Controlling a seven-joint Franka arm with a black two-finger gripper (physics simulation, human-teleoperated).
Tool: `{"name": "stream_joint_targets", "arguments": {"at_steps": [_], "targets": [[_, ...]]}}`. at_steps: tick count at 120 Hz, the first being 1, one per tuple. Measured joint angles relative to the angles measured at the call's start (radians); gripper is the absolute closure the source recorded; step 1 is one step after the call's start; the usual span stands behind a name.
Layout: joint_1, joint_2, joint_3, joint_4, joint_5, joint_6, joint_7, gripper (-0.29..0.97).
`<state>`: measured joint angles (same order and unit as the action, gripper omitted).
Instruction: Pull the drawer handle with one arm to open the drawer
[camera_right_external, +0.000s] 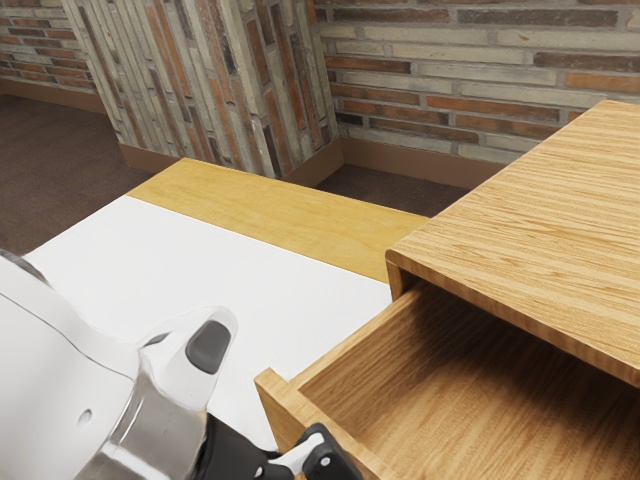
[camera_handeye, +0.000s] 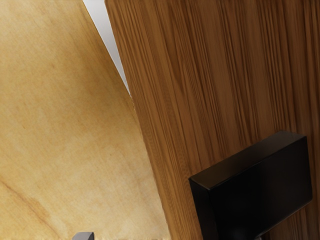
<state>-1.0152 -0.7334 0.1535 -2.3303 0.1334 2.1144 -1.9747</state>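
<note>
standing open, grained wooden drawer (camera_right_external: 440, 392); boxy black handle (camera_handeye: 256, 189).

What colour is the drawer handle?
Black, a plain block. The drawer handle stands out against the brown wood-grain drawer front, best seen in the wrist view.

The arm (camera_right_external: 60, 380) wears a glossy white shell, broad and rounded, with a small round dimple (camera_right_external: 85, 416) sunk into its side. A brushed silver-grey band (camera_right_external: 150, 420) rings the joint below a white, hood-shaped housing (camera_right_external: 175, 345) — and set into that housing is a dark grey oval cap (camera_right_external: 208, 346). Beyond it the gripper (camera_right_external: 318, 455) is matt black, with a white angular piece (camera_right_external: 288, 462) on it. In the wrist view a small grey tab (camera_handeye: 83, 235) shows, perhaps part of the hand.
</note>
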Motion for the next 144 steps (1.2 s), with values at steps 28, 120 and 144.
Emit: {"name": "stream_joint_targets", "arguments": {"at_steps": [28,120,144], "targets": [[-0.017,-0.050,-0.008,-0.037,-0.004,-0.002,-0.044,0.38],[-0.068,-0.147,-0.065,-0.082,0.024,-0.063,-0.192,0.38],[-0.069,-0.159,-0.077,-0.084,0.031,-0.085,-0.217,0.35]]}}
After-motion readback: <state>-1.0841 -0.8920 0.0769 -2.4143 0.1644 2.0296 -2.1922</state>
